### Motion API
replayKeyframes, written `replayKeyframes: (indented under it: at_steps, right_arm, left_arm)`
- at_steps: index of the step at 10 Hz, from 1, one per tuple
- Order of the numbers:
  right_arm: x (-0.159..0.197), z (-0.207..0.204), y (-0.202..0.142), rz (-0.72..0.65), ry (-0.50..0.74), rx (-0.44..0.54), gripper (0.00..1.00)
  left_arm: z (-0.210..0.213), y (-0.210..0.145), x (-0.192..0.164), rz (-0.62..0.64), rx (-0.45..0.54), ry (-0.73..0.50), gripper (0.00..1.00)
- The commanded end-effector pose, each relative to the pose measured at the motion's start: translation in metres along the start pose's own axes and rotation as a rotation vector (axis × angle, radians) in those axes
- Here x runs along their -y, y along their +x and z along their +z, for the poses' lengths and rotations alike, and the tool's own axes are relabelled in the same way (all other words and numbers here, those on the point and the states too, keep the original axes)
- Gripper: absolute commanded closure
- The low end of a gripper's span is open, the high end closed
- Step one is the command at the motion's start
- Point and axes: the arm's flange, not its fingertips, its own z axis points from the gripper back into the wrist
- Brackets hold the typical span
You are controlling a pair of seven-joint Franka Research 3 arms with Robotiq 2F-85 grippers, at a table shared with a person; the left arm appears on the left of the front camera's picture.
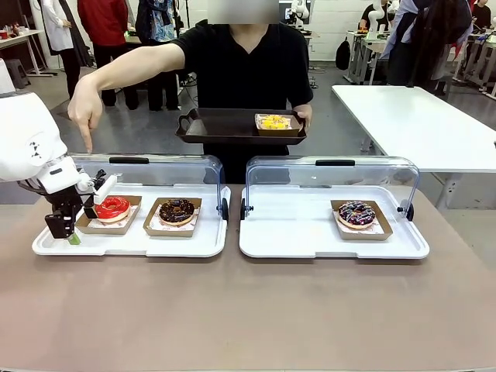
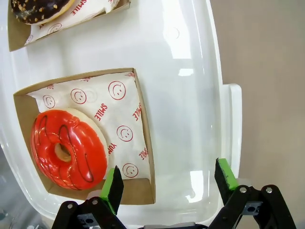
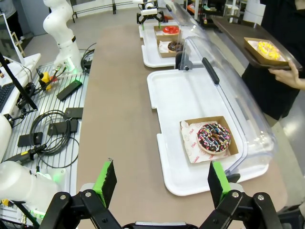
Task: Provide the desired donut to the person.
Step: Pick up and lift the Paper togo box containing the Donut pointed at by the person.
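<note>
The person (image 1: 248, 62) stands at the far side, holding a dark tray (image 1: 217, 124) with a yellow donut (image 1: 273, 122) in a box. The person's other hand (image 1: 84, 116) points a finger down at the red-glazed donut (image 1: 112, 207) in its paper box on the left white tray (image 1: 132, 242). My left gripper (image 1: 70, 229) is open, low at that box's left side. In the left wrist view the left gripper (image 2: 169, 183) has one pad at the edge of the box of the red donut (image 2: 66, 152), the other over the tray rim. My right gripper (image 3: 162, 181) is open, high over the table.
A chocolate donut (image 1: 177, 210) sits beside the red one. A sprinkled donut (image 1: 356, 214) lies on the right white tray (image 1: 287, 225). Clear lids (image 1: 155, 167) stand raised behind both trays. Cables and gear (image 3: 52, 124) lie beside the table. Brown tabletop (image 1: 248, 310) in front is free.
</note>
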Motion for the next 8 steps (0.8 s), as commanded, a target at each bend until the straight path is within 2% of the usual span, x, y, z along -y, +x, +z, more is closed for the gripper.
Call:
replayKeyframes:
  at_steps: [1, 3, 4, 5, 6, 7, 8]
  right_arm:
    - [0.0011, -0.0011, -0.0010, 0.007, 0.002, 0.007, 0.00]
    - [0.0011, -0.0011, -0.0010, 0.007, 0.002, 0.007, 0.00]
    - [0.0011, -0.0011, -0.0010, 0.007, 0.002, 0.007, 0.00]
    - [0.0011, -0.0011, -0.0010, 0.007, 0.002, 0.007, 0.00]
    - [0.0011, -0.0011, -0.0010, 0.007, 0.002, 0.007, 0.00]
    - [0.0011, -0.0011, -0.0010, 0.007, 0.002, 0.007, 0.00]
    - [0.0011, -0.0011, -0.0010, 0.007, 0.002, 0.007, 0.00]
  left_arm:
    - [-0.0058, -0.0030, -0.0075, 0.011, -0.013, 0.009, 0.00]
    - [-0.0085, -0.0042, -0.0098, 0.010, -0.020, 0.003, 0.00]
    - [-0.0099, -0.0046, -0.0076, 0.012, -0.018, 0.006, 0.14]
    - [-0.0096, -0.0039, -0.0079, 0.009, -0.021, 0.007, 0.54]
    - [-0.0077, -0.0036, -0.0106, 0.003, -0.025, 0.006, 0.67]
    - [-0.0076, -0.0041, -0.0103, 0.002, -0.025, 0.006, 1.00]
    - [-0.0085, -0.0052, -0.0077, 0.003, -0.024, 0.009, 1.00]
